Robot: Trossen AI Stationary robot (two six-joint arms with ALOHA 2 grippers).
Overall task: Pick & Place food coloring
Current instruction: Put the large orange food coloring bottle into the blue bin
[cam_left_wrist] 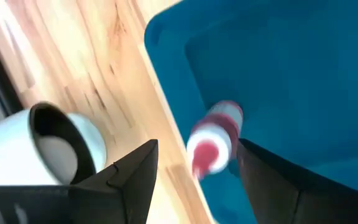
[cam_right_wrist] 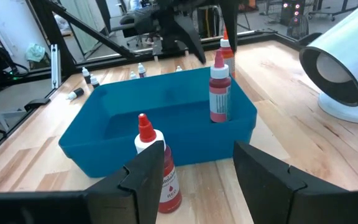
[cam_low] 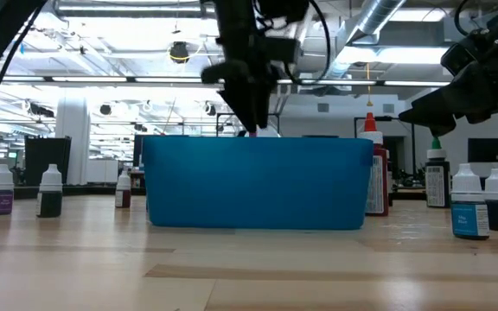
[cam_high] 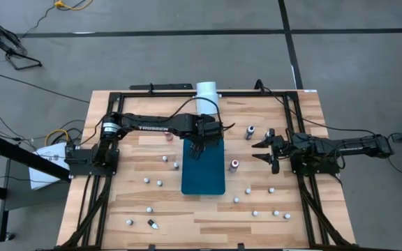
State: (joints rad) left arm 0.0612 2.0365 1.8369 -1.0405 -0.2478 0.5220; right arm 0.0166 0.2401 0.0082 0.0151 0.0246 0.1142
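- Your left gripper (cam_high: 199, 144) sits at the centre of the high view, over the upper end of the blue bin (cam_high: 204, 178). Its fingers (cam_left_wrist: 138, 180) stand apart.
- In the left wrist view a red food coloring bottle (cam_left_wrist: 213, 138) with a white label band lies between those fingers, inside the bin near its wall. You cannot tell from that view whether the fingers touch it.
- The right wrist view shows that same red bottle standing upright inside the bin, against the wall toward the upper right of the frame.
- Your right gripper (cam_high: 265, 150) waits right of centre in the high view, fingers apart and holding nothing.
- A second red bottle with a red cap (cam_right_wrist: 160, 168) stands on the table just outside the bin's near wall, in front of the right gripper.
- The other small bottles (cam_high: 255, 213) are scattered over the wooden table (cam_high: 117, 202), mostly in the lower half of the high view.
- A large white cylinder (cam_high: 206, 93) lies at the top centre of the table.
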